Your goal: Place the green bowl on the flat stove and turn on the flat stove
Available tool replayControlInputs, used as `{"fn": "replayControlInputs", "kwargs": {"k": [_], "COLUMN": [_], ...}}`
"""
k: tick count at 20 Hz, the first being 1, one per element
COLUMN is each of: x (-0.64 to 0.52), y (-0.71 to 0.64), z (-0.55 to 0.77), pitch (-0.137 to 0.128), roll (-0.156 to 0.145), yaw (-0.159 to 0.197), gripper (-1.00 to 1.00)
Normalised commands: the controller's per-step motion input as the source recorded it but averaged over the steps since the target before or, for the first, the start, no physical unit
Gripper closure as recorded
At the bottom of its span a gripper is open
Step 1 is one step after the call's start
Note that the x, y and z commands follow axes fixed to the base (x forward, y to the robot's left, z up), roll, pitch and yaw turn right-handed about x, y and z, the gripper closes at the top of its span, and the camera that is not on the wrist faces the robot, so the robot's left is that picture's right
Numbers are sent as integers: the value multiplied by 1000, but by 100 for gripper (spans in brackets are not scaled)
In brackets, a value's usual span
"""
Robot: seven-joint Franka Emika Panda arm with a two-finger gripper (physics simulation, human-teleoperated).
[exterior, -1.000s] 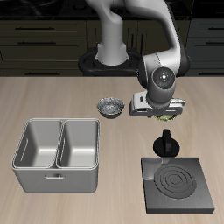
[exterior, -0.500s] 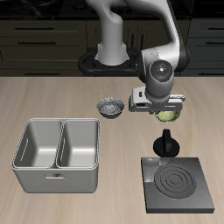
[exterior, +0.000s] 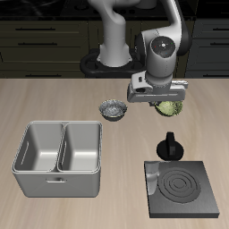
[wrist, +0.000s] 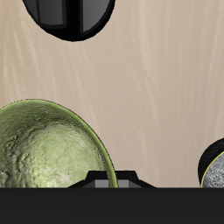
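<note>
The green bowl (exterior: 168, 109) hangs under my gripper (exterior: 164, 101), which is shut on its rim and holds it above the table. In the wrist view the green bowl (wrist: 44, 149) fills much of the picture, its mottled inside facing up. My fingertips are mostly hidden there. The flat stove (exterior: 182, 188) lies near the table's front edge, well in front of the bowl. Its ring marks are bare, and its black knob (exterior: 169, 147) sits at its back edge.
A grey-white patterned bowl (exterior: 113, 109) sits on the table beside the gripper and shows also in the wrist view (wrist: 213, 166). A grey double-basin tray (exterior: 55, 159) stands toward the front. The robot's black base (exterior: 109, 63) is behind.
The gripper has risen with the green bowl in it, and the bowl now hangs higher above the table. The stove, tray and patterned bowl have not moved.
</note>
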Motion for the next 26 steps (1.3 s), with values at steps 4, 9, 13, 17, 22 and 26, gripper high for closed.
{"fn": "replayControlInputs", "kwargs": {"k": [4,9,13,17,22,26], "x": [63,60,-116,-102,-33,280], "y": [-172,-171,-38,48,24,11], "z": [501,522,743,573,214,2], "pitch": [-82,-71,-113,-93,-23,10], "roll": [-4,-4,10,12,-6,1], "yaw": [22,9,-15,0,-1,44], "gripper": [100,100,100,100,100,100]}}
